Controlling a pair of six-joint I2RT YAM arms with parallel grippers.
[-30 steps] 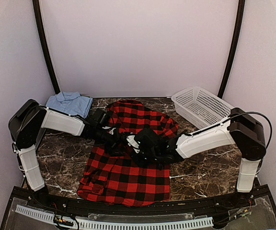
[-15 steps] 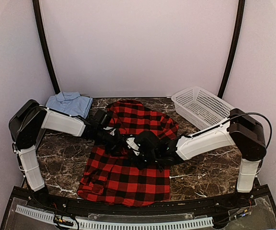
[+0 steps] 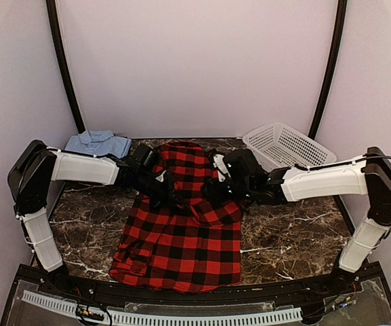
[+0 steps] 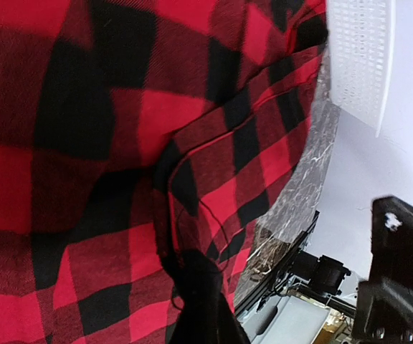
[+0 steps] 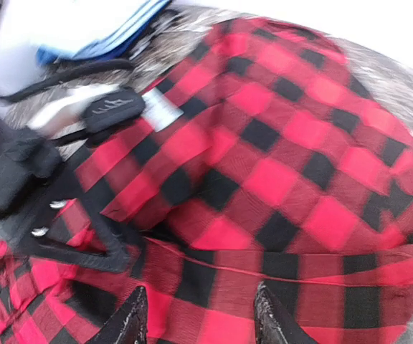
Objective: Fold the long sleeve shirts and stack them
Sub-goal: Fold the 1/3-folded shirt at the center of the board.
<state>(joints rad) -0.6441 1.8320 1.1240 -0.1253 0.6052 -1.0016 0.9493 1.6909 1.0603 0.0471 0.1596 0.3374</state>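
At the upper left of the top view a folded light blue shirt (image 3: 99, 144) lies at the table's (image 3: 284, 231) far corner, well apart from the work. The left gripper (image 3: 163, 193) reaches in from the left with its jaws together, and in its wrist view a pinched ridge of check cloth runs straight into them, so it appears clamped on the flannel shirt (image 3: 182, 238). That shirt fills the middle of the frame, its long axis running from upper centre to lower centre. The right gripper (image 5: 201, 317) hovers over its right side, higher than the left one, fingertips (image 5: 129, 319) apart with cloth directly below. A cross-fold likely depends on this pairing. The basket (image 3: 287, 153) sits upper right
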